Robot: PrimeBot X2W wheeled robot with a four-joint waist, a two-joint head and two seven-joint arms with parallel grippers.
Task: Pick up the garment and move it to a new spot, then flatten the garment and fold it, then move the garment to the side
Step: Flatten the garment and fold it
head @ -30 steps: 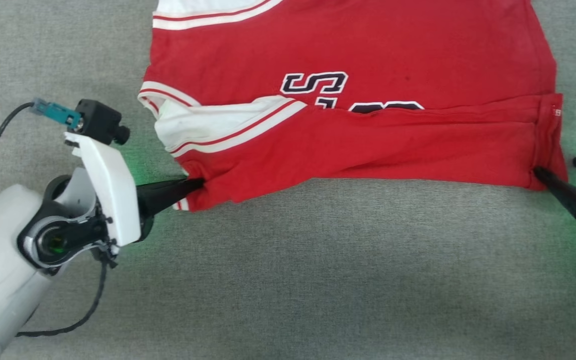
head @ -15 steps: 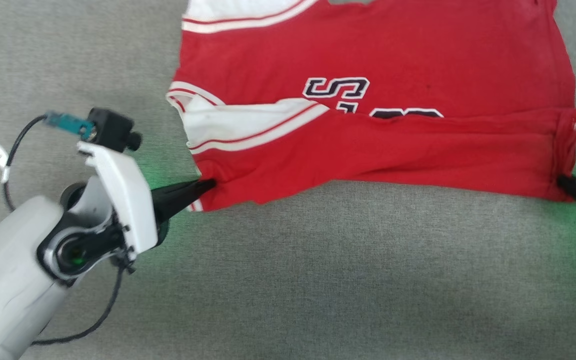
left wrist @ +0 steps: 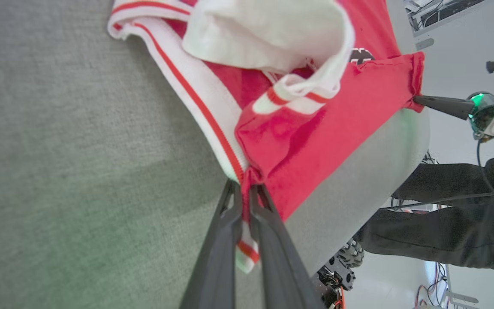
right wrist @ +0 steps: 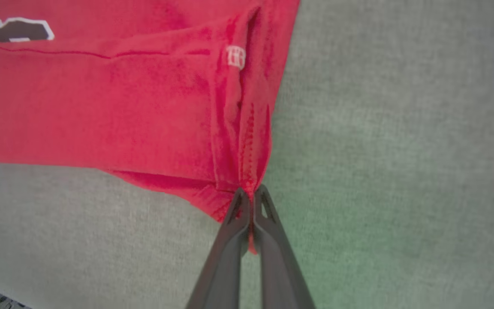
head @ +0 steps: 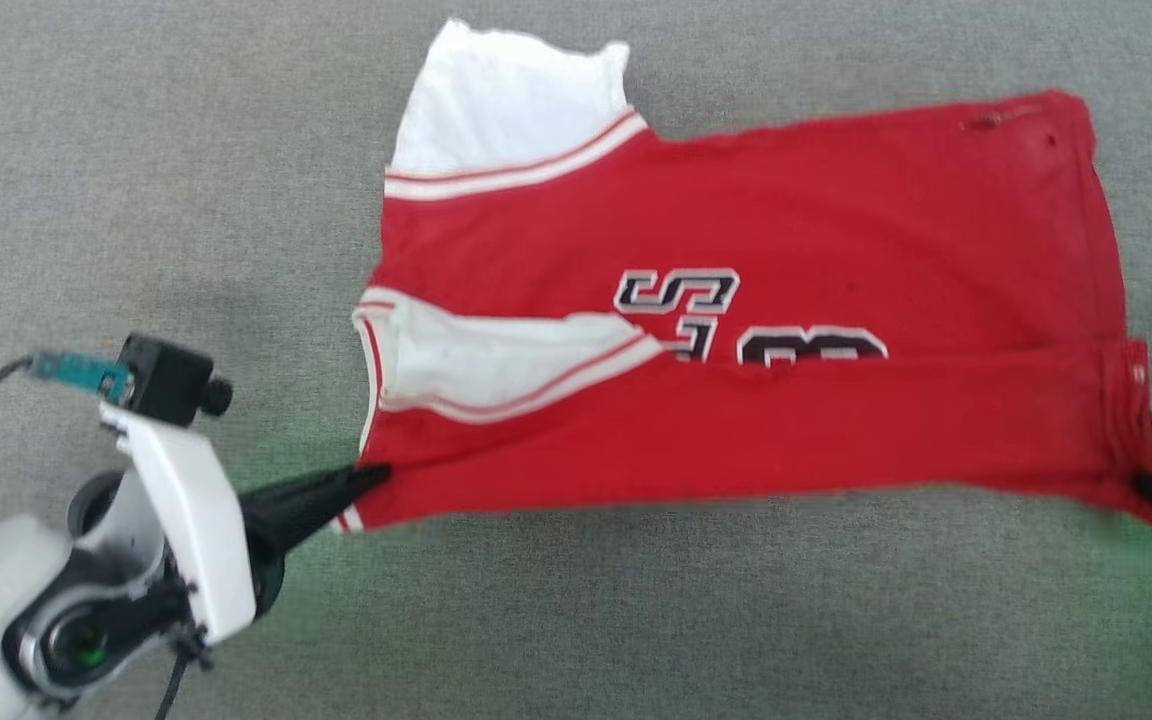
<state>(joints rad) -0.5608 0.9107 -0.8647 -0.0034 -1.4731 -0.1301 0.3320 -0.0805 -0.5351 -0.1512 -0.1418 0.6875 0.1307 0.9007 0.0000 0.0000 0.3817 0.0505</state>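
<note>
Toward the near edge of the grey table (head: 576,620), the left gripper (head: 371,475) and the right gripper (head: 1151,488) were each clamped tight on a near corner of the garment (head: 786,230) (striped trim on the left, stitched seam on the right), the red cloth taut between them. Beyond, it lay across the table's middle, a near band lapped over its lettering (head: 751,325), so folding seemed in hand; the next move likely called for letting go of both corners.
</note>
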